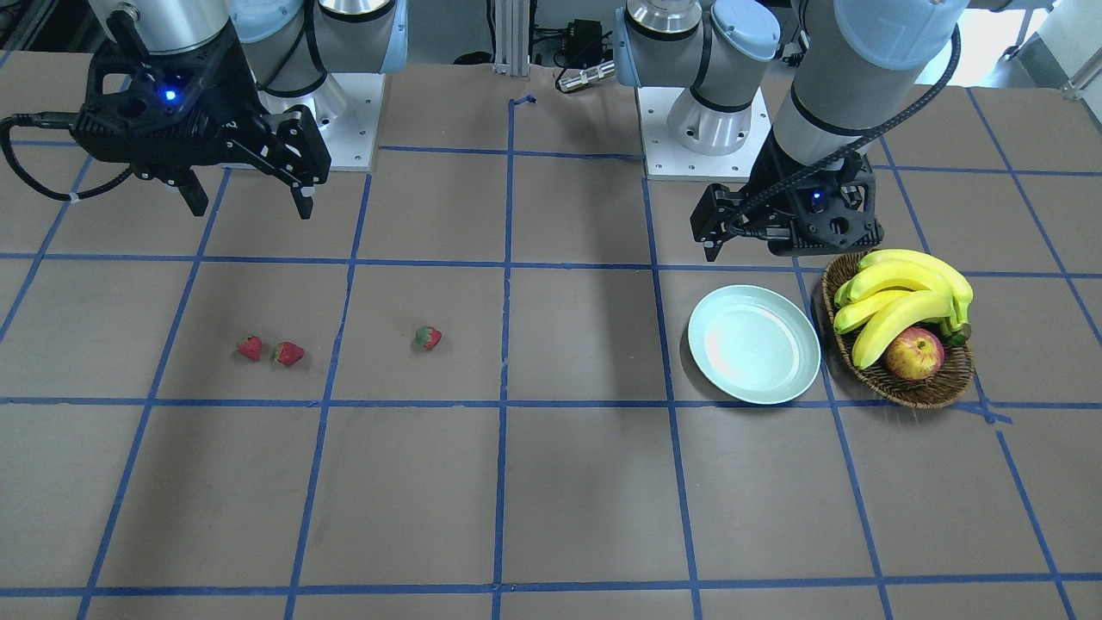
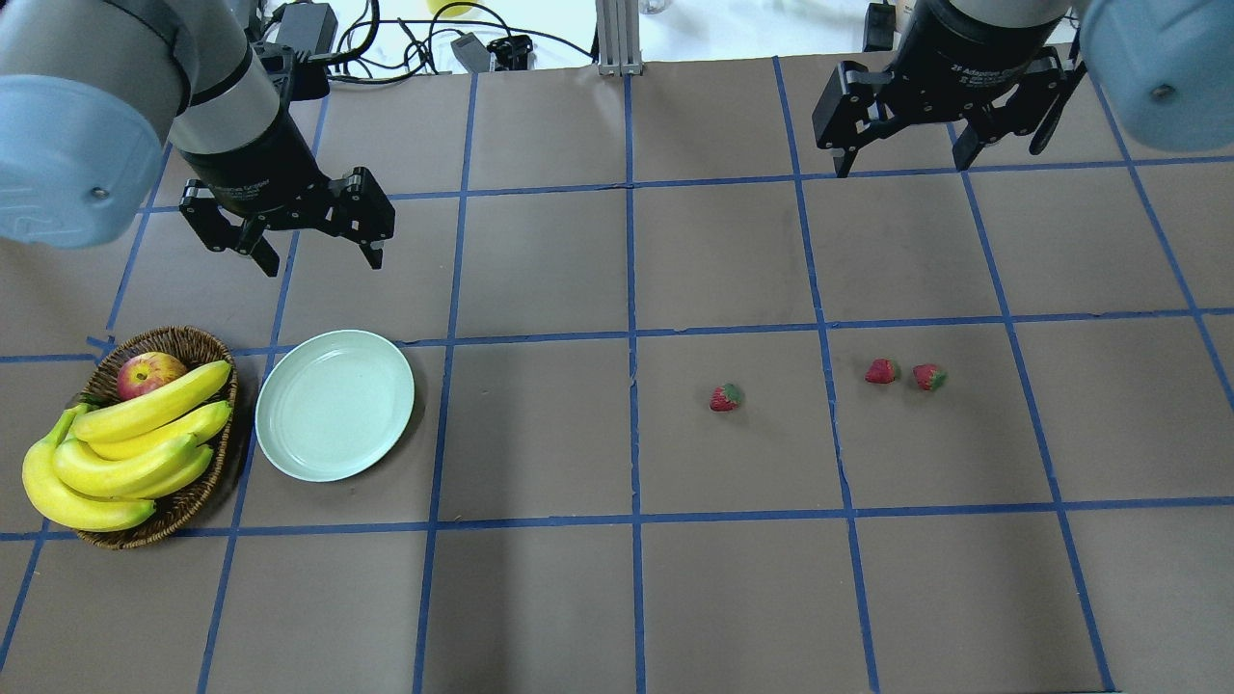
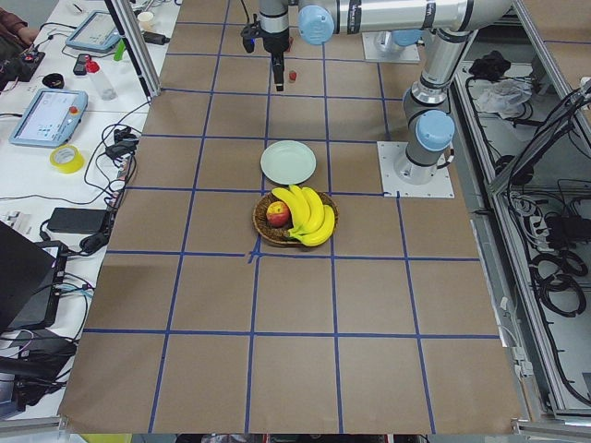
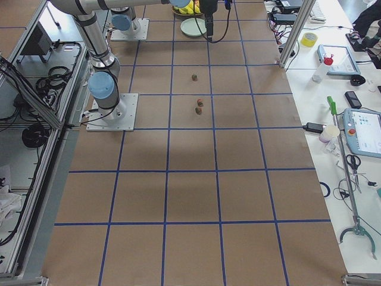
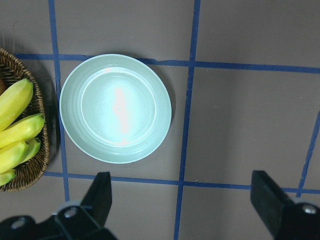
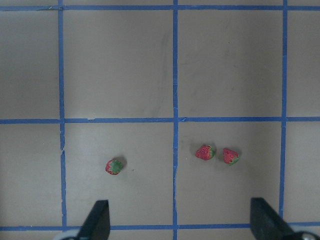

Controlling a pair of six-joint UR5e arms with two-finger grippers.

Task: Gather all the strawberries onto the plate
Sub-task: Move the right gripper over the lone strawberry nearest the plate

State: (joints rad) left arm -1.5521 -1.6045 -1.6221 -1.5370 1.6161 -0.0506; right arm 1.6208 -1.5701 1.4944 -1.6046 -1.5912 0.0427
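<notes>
Strawberries lie loose on the counter [image 2: 540, 434], three in all, in the right half of the overhead view. One berry [image 2: 725, 397] sits alone just right of centre. Further right, a second [image 2: 879, 371] and a third [image 2: 929, 377] are set close together but not touching. The plate [image 2: 335, 410] is found at the lower left of that view, bare, just beside a basket [image 2: 183, 337] in which bananas [image 2: 135, 443] and an apple [image 2: 149, 374] are kept. None of the berries has been collected yet, so the task is judged to be at its very start.

The right hand [image 1: 250, 209] is held high at the upper left of the front view, its fingers spread wide and nothing gripped between them. It is placed on the berries' side of the counter, and all three are framed in its wrist view, which suggests a pose chosen for surveying them before a descent. The left hand [image 2: 322, 260] is likewise held apart and empty, raised near the plate at the upper left of the overhead view, with the plate in full sight of its wrist camera.

Plate and berries are set well apart, at opposite sides. A long carry across the counter, or a hand-over, is therefore judged to be needed. The lone berry, nearest the plate, is probably the easiest to take first.
</notes>
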